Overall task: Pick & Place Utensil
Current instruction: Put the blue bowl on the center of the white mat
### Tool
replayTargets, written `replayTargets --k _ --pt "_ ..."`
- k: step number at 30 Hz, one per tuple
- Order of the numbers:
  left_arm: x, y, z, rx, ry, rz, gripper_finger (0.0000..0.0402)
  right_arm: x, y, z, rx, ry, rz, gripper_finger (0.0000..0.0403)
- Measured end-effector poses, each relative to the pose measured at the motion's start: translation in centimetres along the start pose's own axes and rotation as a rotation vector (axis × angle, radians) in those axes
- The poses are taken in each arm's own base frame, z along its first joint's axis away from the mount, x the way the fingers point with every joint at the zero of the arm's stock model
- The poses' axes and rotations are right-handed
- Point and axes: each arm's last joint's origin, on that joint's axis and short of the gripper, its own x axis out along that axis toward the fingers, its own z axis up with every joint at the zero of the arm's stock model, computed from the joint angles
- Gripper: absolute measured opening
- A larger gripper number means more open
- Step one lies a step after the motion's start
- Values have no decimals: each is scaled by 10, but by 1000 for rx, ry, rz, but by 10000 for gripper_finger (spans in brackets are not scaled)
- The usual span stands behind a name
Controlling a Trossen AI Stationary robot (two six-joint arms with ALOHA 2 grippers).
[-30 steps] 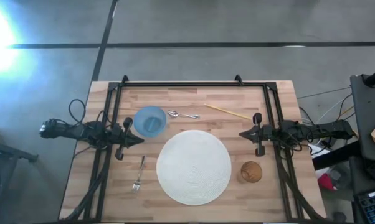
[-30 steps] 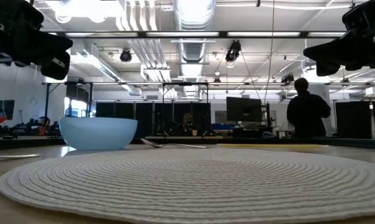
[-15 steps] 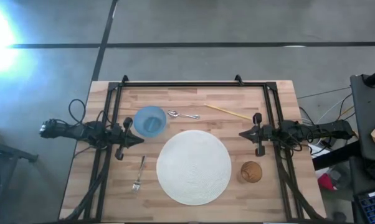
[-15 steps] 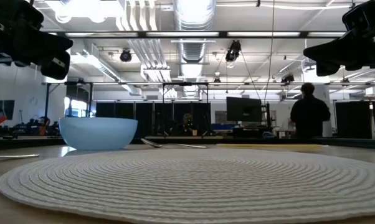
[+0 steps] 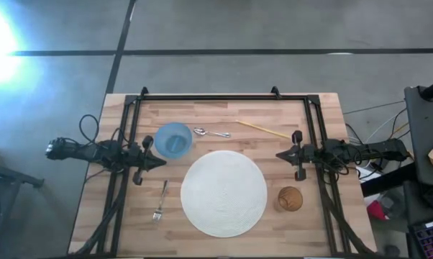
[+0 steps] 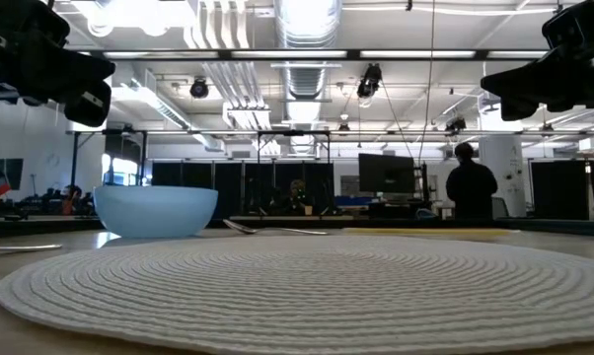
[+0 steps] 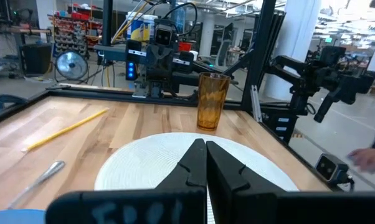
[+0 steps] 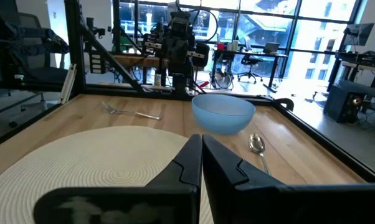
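A silver fork (image 5: 160,201) lies flat on the wooden table at the near left; it also shows in the right wrist view (image 8: 129,111). A silver spoon (image 5: 211,133) lies beside the blue bowl (image 5: 173,139), toward the far side. A yellow chopstick (image 5: 262,129) lies at the far right. A round white placemat (image 5: 224,193) lies in the middle. My left gripper (image 5: 164,164) is shut and empty at the table's left side, above it. My right gripper (image 5: 280,155) is shut and empty at the right side.
An amber glass (image 5: 289,198) stands at the near right, beside the placemat. A black frame (image 5: 209,96) runs along the table's far edge and both sides. A person (image 6: 470,187) stands in the room far behind the table.
Both arms have kept still. The person in the room behind the table has walked a little to one side.
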Motion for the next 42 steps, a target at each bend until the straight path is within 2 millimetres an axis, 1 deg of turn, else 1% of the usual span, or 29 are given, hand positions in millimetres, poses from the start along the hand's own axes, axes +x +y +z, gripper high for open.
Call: replayTargets --k 8,11,14,20,24,26,30,33,35,39,42 --pt "0 -1 0 -13 2 -29 1 0 0 0 0 0 -1 8" --pt "0 -1 0 -29 2 -28 13 0 0 0 0 0 0 8" --pt "0 0 0 -38 -2 -1 44 0 0 0 0 0 0 8" --pt "0 3 1 -47 -19 102 129 0 0 0 0 0 0 8" --pt "0 4 4 -65 -56 141 165 0 0 0 0 0 0 8" --pt "-1 4 9 -41 -107 152 172 0 0 0 0 0 0 8" --pt "-3 3 23 61 -254 190 173 0 0 0 0 0 0 8" --pt "-6 5 32 128 -321 288 172 0 0 0 0 0 0 8" --pt "-8 6 39 162 -318 387 172 0 0 0 0 0 0 8" --pt "-12 9 58 171 -276 582 172 0 0 0 0 0 -1 8" --pt "-12 9 72 175 -202 662 172 0 0 0 0 0 -1 8"
